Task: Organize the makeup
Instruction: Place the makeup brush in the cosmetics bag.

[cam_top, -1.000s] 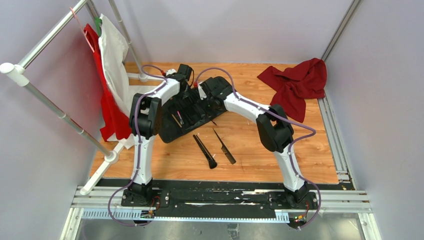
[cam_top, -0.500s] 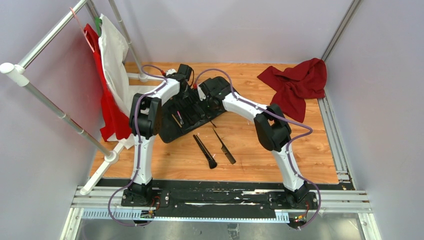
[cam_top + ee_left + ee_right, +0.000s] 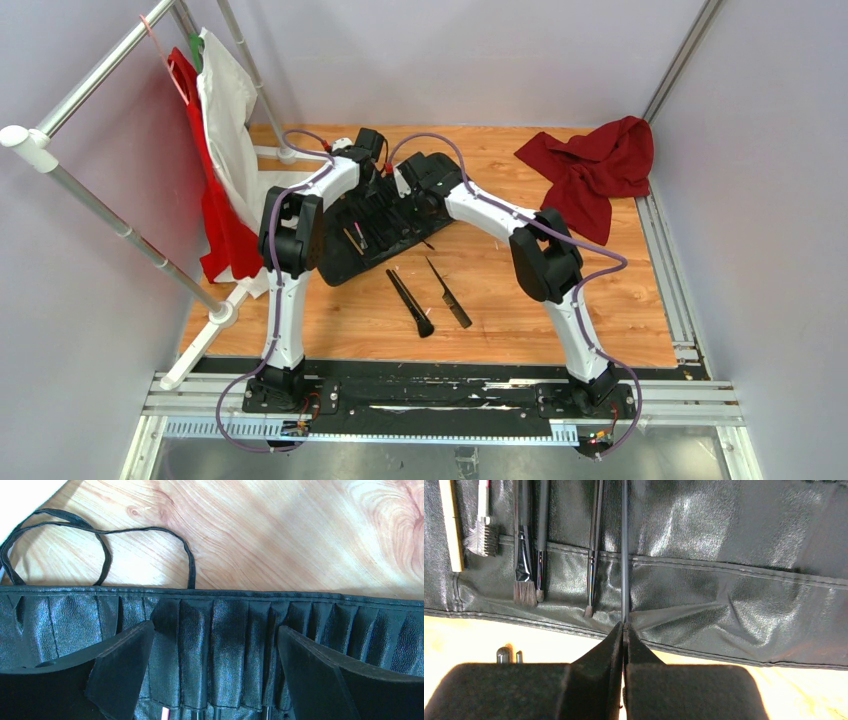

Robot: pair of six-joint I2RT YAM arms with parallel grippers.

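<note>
R pincer [image 3: 624, 626] grips thin brush [image 3: 624, 555] end, rest over case [image 3: 734, 540].

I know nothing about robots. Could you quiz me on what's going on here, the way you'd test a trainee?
1. True or false: the right jaws are shut on a thin black handle.
2. How many makeup items lie on the table, wholly clear of the case?
3. The left jaws, above the case, are: A) open, B) shut on a brush, C) shut on the strap.

Key
1. True: they pinch its near end.
2. Three: two brushes and a comb.
3. A
</note>
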